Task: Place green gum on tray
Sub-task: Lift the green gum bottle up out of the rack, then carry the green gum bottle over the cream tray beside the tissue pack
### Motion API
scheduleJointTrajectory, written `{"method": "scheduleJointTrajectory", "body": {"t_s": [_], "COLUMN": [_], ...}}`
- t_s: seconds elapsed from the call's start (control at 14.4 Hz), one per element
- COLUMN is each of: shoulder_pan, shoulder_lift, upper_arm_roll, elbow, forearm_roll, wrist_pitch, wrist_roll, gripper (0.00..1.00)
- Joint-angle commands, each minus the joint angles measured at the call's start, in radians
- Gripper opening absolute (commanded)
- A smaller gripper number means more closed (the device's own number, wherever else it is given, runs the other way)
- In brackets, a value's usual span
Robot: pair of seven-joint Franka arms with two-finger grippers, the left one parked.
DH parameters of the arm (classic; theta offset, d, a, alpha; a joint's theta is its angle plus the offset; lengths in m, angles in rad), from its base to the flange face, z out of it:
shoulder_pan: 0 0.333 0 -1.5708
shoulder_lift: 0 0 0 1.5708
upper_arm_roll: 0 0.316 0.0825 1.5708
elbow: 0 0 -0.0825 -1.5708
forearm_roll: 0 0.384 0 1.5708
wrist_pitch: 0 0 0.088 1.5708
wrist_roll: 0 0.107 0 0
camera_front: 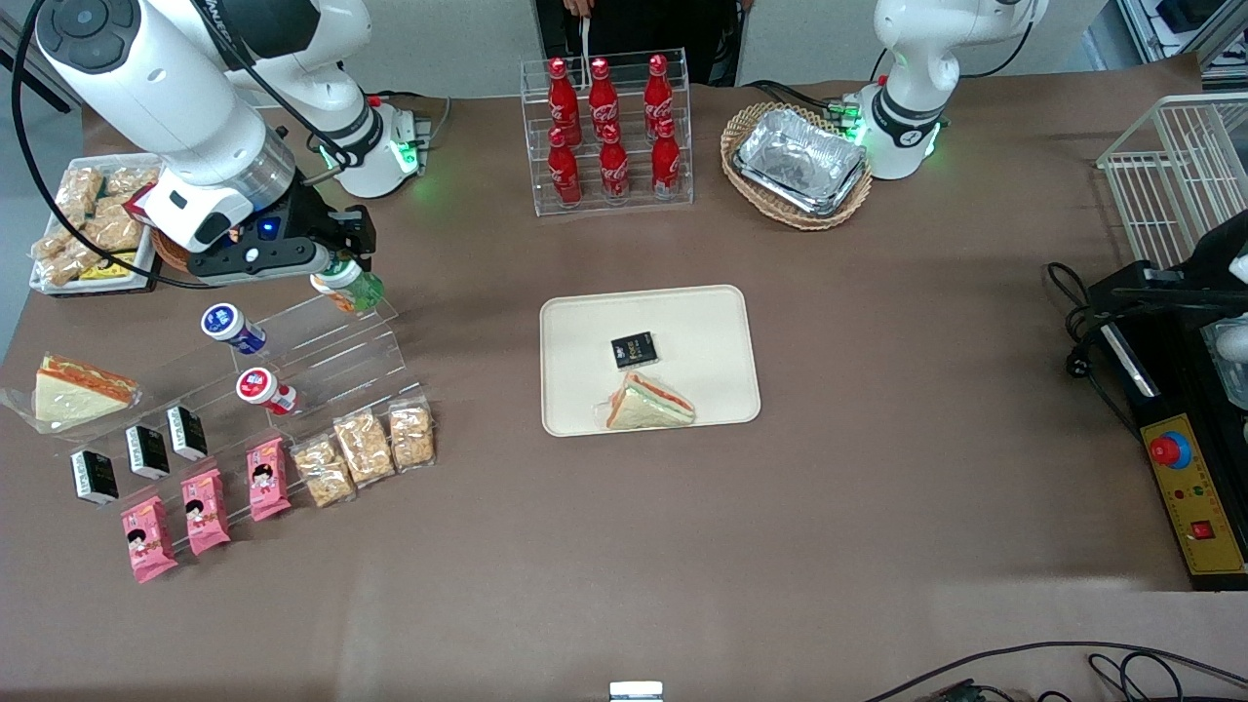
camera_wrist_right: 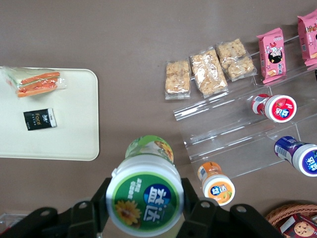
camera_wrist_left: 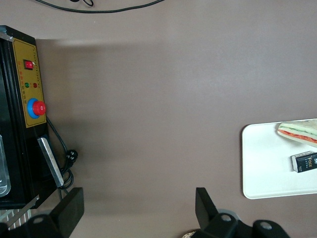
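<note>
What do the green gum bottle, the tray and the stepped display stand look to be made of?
Green gum, held in the gripper above the stand: likely glossy plastic, white lid with printed label. Tray: matte beige, probably moulded plastic, going by its rounded corners and low rim. Stepped stand: clear acrylic, see-through with bright edges.

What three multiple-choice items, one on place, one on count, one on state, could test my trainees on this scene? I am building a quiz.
1. Where is the green gum?
A. on the tray
B. in the pincer, above the clear stepped rack
C. in the basket

2. How many things lie on the tray?
A. none
B. two
C. four

3. The pincer is:
A. shut on the green gum
B. open and empty
C. resting on the tray

Answers:
1 B, the front view shows it held over the rack.
2 B, a sandwich and a black packet.
3 A, the fingers press both sides.
</note>
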Motion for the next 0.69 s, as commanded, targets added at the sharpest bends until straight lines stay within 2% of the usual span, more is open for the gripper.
{"method": "scheduleJointTrajectory", "body": {"t_s": [0.0,0.07,0.28,0.42,0.62], "shoulder_pan": [0.007,0.011,0.135,0.229,0.309], "shoulder_lift": [0.009,0.010,0.039,0.075,0.159], "upper_arm_roll": [-0.003,-0.003,0.006,0.006,0.006], "elbow": [0.031,0.031,0.029,0.029,0.026], "forearm_roll": [0.011,0.011,0.009,0.008,0.008], "wrist_pitch": [-0.031,-0.031,-0.022,0.026,0.118], "wrist_roll": [0.016,0.038,0.250,0.365,0.466], "gripper": [0.00,0.00,0.00,0.00,0.00]}}
